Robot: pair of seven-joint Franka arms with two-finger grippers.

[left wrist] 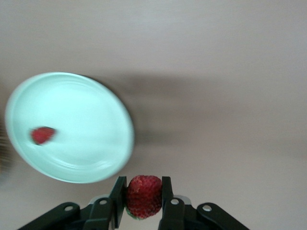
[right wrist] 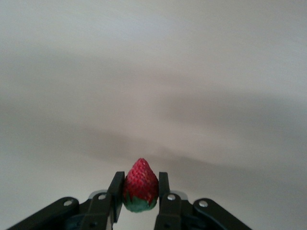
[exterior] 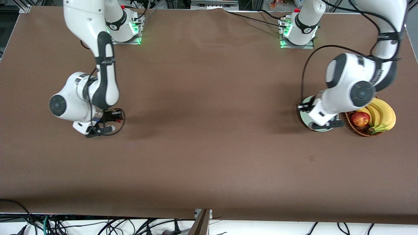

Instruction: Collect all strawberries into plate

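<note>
A: How far is the task?
B: On the plate [left wrist: 72, 105], beside the basket [exterior: 354, 127], lies one strawberry [left wrist: 43, 135].
A: The others?
B: The left pincer [left wrist: 144, 199] clamps a second strawberry [left wrist: 144, 195] near the plate; the right pincer [right wrist: 140, 196] clamps a third strawberry [right wrist: 140, 184] over bare tabletop [exterior: 209, 147].

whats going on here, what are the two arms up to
Both arms are gathering strawberries onto the plate. The left gripper, at the left arm's end of the table by the fruit basket, is shut on a strawberry close to the plate, where one strawberry already lies. The right gripper, at the right arm's end, is shut on another strawberry.
</note>
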